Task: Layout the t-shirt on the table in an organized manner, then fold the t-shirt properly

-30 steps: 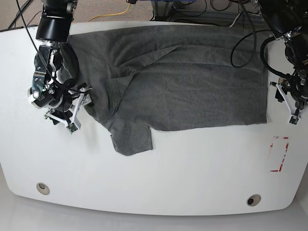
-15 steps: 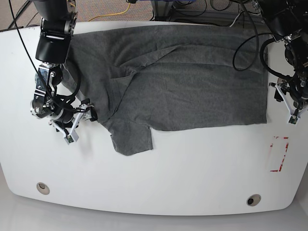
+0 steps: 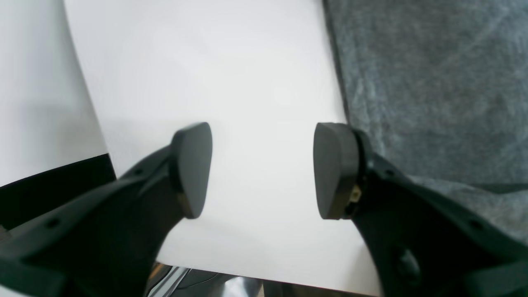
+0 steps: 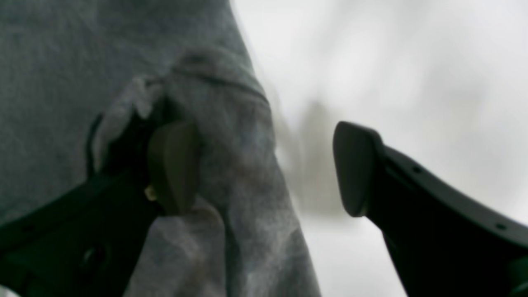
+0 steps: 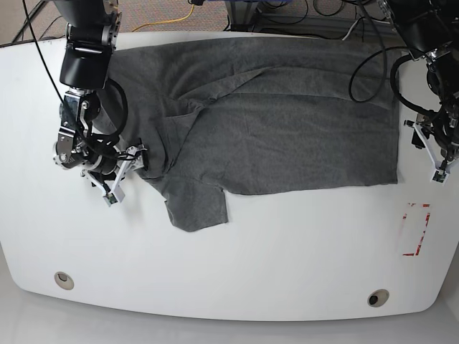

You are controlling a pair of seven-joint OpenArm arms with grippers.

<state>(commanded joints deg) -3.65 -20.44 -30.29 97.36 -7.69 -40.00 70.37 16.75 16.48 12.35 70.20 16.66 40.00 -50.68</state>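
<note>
1. Across the far half of the table [image 5: 237, 265] lies the t-shirt [image 5: 287, 129], spread but creased.
2. Right gripper [image 5: 123, 174] – jaws spread, one finger [image 4: 173, 165] under a bunched fold at the shirt's edge; I'd close only once the cloth sits between both pads.
3. Left gripper [image 5: 430, 154] – released, holding nothing, beside the hem.

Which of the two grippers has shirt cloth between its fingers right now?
The right gripper: a fold of the t-shirt sits between its open fingers. The left gripper has only bare table between its own.
</note>
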